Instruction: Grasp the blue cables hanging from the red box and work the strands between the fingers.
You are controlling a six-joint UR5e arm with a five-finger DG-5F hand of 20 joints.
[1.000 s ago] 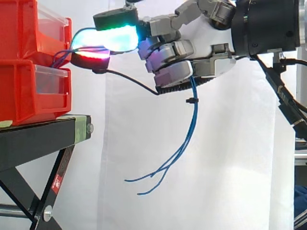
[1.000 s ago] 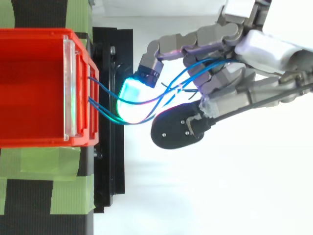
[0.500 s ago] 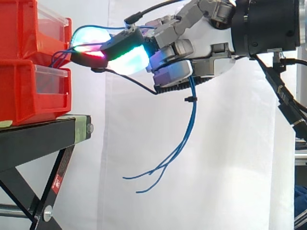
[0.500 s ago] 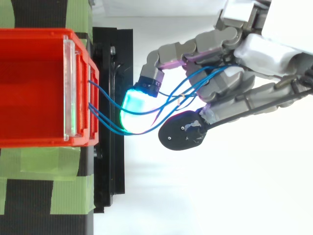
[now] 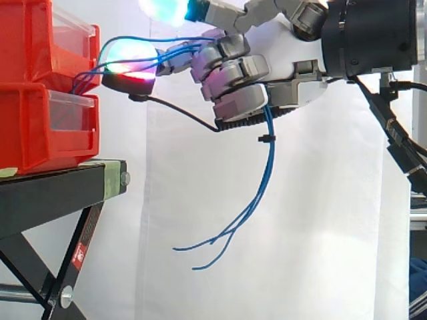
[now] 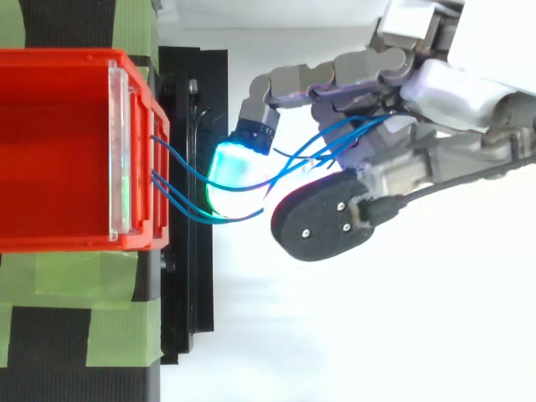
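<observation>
Since half a second ago, one finger has swung up off the strands, so its cyan-white pad now sits at the top edge of the side view. The black-backed thumb has shifted a little toward the right of the top view. The grey, jointed robot hand reaches in from the right, clenched on the thin blue cables. Its remaining fingers are curled, and the strands are threaded between them. A pad glowing cyan above and red below lies against the strands just beside the bins. In the top view a cyan-green pad sits under the crossing strands, with the hand behind it.

The blue cables leave the front of the lower red plastic bin. They run roughly level to the right into the fingers, then drop out from under the palm. There they hang nearly straight down. Their loose ends curve off to the left in free air, well below the hand.

The upper bin rests on a lower red plastic bin, and both have clear front panels. The bins stand on a black metal stand with strips of green tape on top of it. Behind everything hangs a white curtain.
</observation>
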